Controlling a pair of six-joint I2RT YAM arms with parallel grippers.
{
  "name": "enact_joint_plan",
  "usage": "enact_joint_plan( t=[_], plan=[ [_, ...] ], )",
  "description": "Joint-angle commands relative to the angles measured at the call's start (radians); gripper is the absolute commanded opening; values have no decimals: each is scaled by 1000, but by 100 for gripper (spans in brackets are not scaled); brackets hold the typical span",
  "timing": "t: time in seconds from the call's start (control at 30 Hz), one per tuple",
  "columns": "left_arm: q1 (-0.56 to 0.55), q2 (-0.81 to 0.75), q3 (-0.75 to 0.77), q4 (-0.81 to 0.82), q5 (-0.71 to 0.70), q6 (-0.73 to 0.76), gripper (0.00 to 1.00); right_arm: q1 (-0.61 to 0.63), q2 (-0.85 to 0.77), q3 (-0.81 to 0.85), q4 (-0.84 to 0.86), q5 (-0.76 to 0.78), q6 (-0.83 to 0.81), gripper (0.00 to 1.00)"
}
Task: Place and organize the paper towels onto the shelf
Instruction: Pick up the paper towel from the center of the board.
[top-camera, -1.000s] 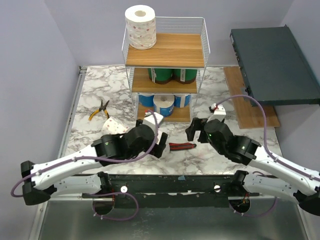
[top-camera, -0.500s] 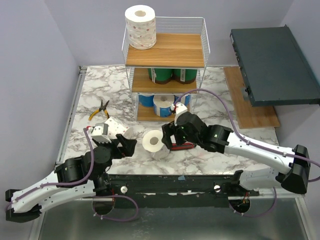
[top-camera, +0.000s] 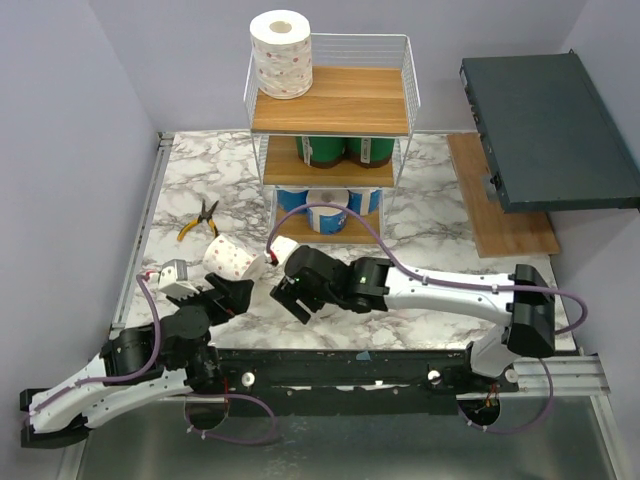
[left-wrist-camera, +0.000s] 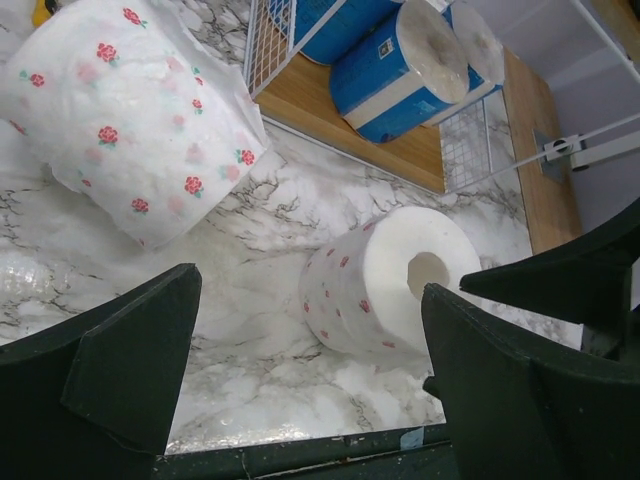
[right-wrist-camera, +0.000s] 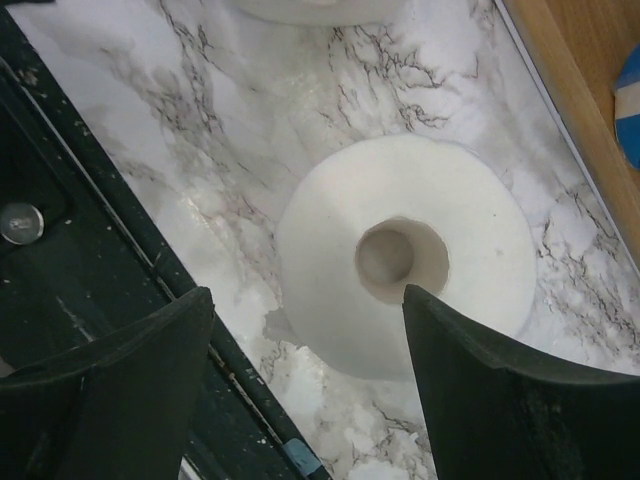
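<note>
Our right pincer (right-wrist-camera: 305, 300) hangs straight above a white roll (right-wrist-camera: 330, 240). This roll stands on end on the marble desk (right-wrist-camera: 200, 100), near its front edge, and its hollow core faces up toward the pincer. The two fingers are spread, one over the roll and one past its edge, and we cannot see them pressing it. Our left pincer (left-wrist-camera: 310, 285) is spread wide too and pinches nothing. It hangs well above the desk, and its camera looks toward the same roll. Near it on the desk lies a wrapped roll (left-wrist-camera: 130, 130) with small red flowers. The shelf (top-camera: 330, 100) stands at the far side. It holds one dotted roll (top-camera: 281, 55) on the top tier, green rolls (top-camera: 345, 150) on the middle tier, and blue rolls (top-camera: 292, 200) on the bottom tier.
</note>
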Motion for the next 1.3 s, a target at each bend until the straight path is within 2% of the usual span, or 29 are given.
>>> enact_joint_plan(
  t=[0.0,0.43,0.63,0.93,1.07,1.27],
  plan=[
    [0,-44,-23,-36,-44,-30,95,16,56,53,-50,78,-54,79],
    [0,-71,-49,-39,-37,-30,95,28,133,56,-32,112,-82,76],
    [0,-89,-53,-43,-35,-29,95,48,173,60,-31,138,-95,72],
    [0,-106,-58,-50,-37,-26,95,49,178,59,-45,155,-93,46],
    [-1,-112,-51,-49,-40,-17,95,49,132,101,-88,163,-77,35],
    [-1,-113,-30,-25,-56,25,95,48,-5,204,-148,216,-65,32]
  ],
)
